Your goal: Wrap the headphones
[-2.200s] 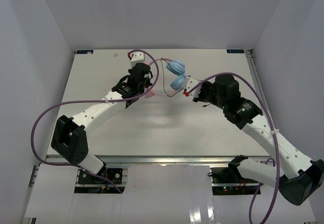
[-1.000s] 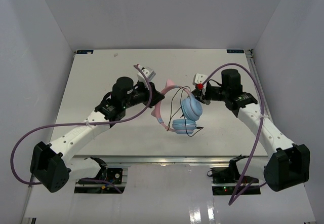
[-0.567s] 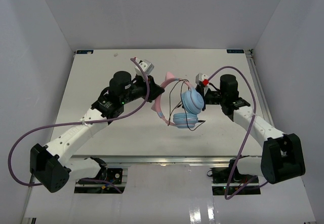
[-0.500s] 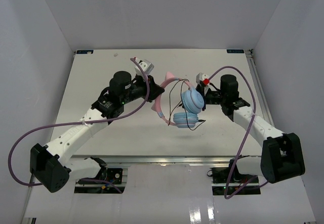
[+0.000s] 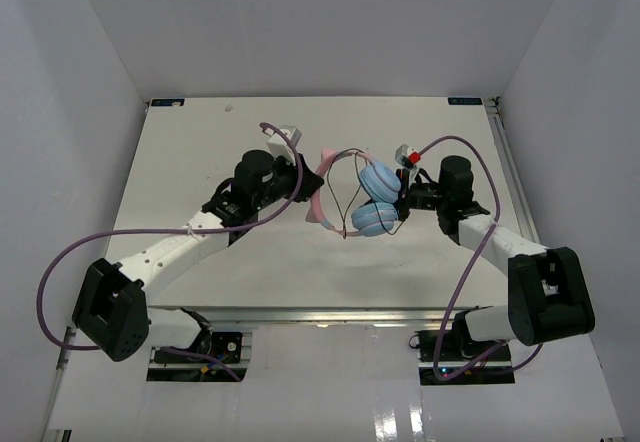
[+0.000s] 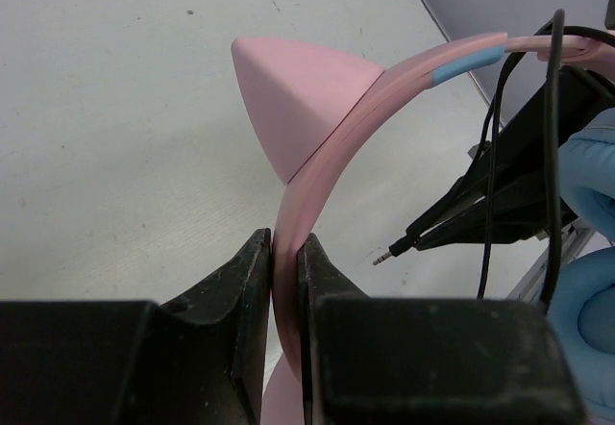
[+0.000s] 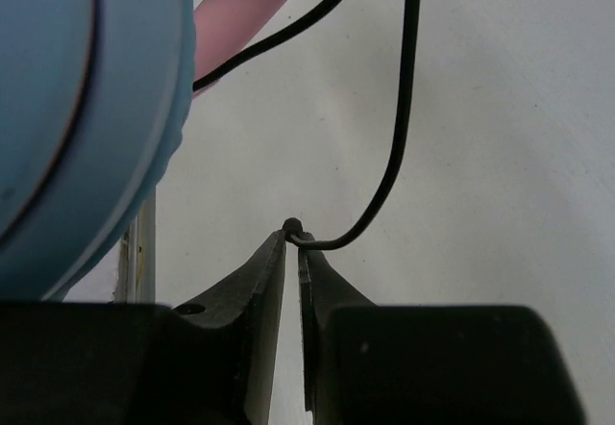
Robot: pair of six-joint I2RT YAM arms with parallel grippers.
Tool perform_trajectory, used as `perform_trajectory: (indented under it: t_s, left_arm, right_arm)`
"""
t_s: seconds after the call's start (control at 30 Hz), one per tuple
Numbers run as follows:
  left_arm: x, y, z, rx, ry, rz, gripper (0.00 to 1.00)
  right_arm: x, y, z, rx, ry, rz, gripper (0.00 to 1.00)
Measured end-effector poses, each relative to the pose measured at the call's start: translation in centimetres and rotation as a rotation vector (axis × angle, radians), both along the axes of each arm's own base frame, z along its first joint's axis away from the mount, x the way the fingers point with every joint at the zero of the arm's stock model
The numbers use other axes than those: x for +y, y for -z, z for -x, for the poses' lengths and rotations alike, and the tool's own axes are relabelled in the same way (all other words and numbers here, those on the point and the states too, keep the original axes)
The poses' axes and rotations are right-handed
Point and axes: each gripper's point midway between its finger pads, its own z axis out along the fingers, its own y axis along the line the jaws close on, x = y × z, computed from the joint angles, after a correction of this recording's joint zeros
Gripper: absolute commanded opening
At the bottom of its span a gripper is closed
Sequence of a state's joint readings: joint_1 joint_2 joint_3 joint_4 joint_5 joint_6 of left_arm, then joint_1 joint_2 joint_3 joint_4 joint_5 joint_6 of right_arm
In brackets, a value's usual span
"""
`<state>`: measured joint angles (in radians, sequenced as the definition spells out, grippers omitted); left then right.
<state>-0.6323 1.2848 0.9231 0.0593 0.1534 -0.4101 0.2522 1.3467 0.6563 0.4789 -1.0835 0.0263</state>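
The headphones hang above the middle of the table, with a pink headband [image 5: 322, 174] and two light-blue ear cups [image 5: 380, 178]. My left gripper [image 5: 303, 184] is shut on the headband [image 6: 332, 156] just below a cat-ear point [image 6: 298, 98]. The thin black cable [image 5: 345, 207] loops across the band and cups, and its jack plug [image 6: 392, 249] is held in my right gripper's tips. My right gripper [image 5: 400, 202] sits right beside the cups, its tips [image 7: 293, 236] pinched on the cable [image 7: 399, 137]. One blue ear cup [image 7: 86, 108] fills the left of the right wrist view.
The white table [image 5: 250, 252] lies under both arms, with white walls on three sides. Thick purple robot cables [image 5: 70, 262] arc beside each arm. My right gripper's black fingers [image 6: 519, 185] show in the left wrist view, close behind the cable.
The headphones have shifted toward the far side and the cups have turned. My right gripper moved in beside the cups, opened briefly and closed on the cable. The left grip is unchanged.
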Motion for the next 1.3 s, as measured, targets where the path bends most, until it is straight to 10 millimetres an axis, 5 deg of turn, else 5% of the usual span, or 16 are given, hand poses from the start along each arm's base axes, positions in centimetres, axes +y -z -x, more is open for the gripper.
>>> perform_trajectory:
  t_s: [0.43, 0.9, 1.1, 1.3]
  left_arm:
    - [0.5, 3.2, -2.0, 0.088, -0.147, 0.057, 0.0]
    - [1.8, 16.6, -2.5, 0.427, -0.344, -0.003, 0.0]
    - [2.4, 19.7, -2.0, 0.544, -0.425, -0.031, 0.0]
    - [2.7, 20.4, -2.9, 0.6, -0.501, -0.071, 0.0]
  right_arm:
    - [-1.2, 4.2, -1.7, 0.177, 0.057, -0.007, 0.12]
    - [-0.9, 12.4, -2.0, 0.535, 0.061, 0.026, 0.11]
    - [-1.0, 13.7, -2.5, 0.614, 0.074, 0.023, 0.11]
    - [-1.8, 14.7, -3.3, 0.667, 0.11, 0.013, 0.14]
